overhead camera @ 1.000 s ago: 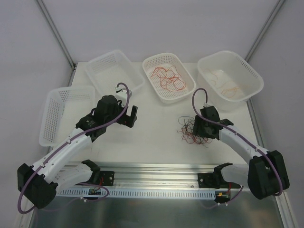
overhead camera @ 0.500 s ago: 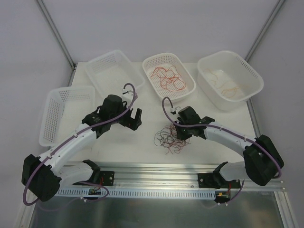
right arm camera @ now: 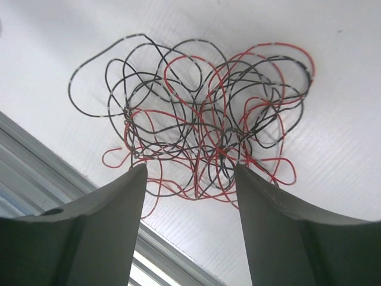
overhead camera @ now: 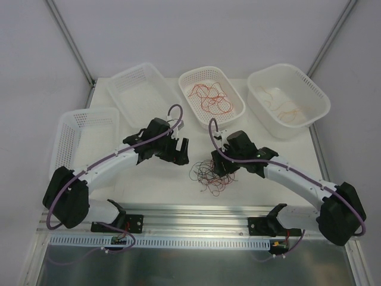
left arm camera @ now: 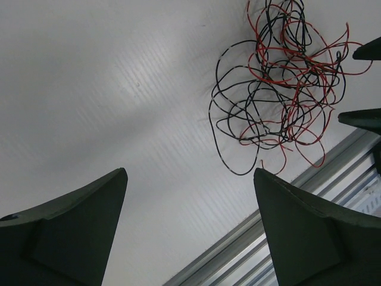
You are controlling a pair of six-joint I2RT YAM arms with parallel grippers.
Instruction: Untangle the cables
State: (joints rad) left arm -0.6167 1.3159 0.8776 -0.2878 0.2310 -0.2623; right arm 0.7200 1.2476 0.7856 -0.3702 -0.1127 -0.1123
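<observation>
Top view: tangle of hair-thin red and black cables (overhead camera: 209, 176) on white counter (overhead camera: 161, 185) between both arms (white mesh baskets (overhead camera: 211, 70) behind, two holding loose strands).
Left wrist: left fingers (left arm camera: 71, 232) spread wide, empty, tangle ahead.
Right wrist: right fingers (right arm camera: 286, 232) apart over tangle, pinching nothing.
Step, by the look: choosing a wire. Next move likely needs pinch on single outer loop.

Bright, diffuse light, a soft sheen on the table (left arm camera: 137, 89) (shadows faint), pictures mostly sharp

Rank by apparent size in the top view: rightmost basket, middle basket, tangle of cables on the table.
1. rightmost basket
2. middle basket, somewhat smaller
3. tangle of cables, smallest
</observation>
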